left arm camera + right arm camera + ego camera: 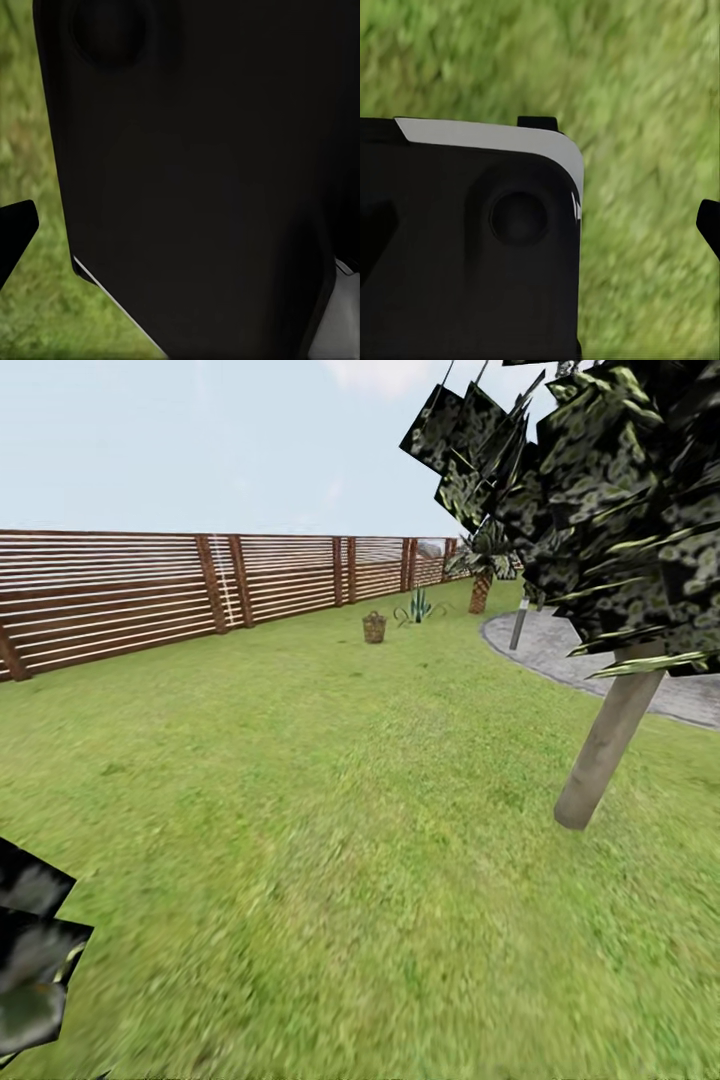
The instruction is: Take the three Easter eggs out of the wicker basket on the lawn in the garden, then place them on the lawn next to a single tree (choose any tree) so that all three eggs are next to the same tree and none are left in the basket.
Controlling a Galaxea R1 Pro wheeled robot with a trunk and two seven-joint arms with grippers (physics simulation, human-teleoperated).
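The wicker basket [374, 627] stands small and far off on the lawn [300, 810], close to the wooden fence. The Easter eggs are hidden from here; the basket is too distant to see into. A tree [608, 750] with a pale leaning trunk and dark mottled foliage rises near me on the right. In the left wrist view a single black fingertip [15, 229] pokes in over grass beside a large black robot part [202, 172]. In the right wrist view a black fingertip [709, 225] shows over grass next to a black housing [465, 247].
A brown slatted fence [150, 595] runs along the left and back. Grey paving [600, 660] curves at the right behind the tree, with a thin grey post [518, 625]. A spiky plant [418, 607] and a palm [483, 575] stand beyond the basket. Dark foliage [30, 950] intrudes at bottom left.
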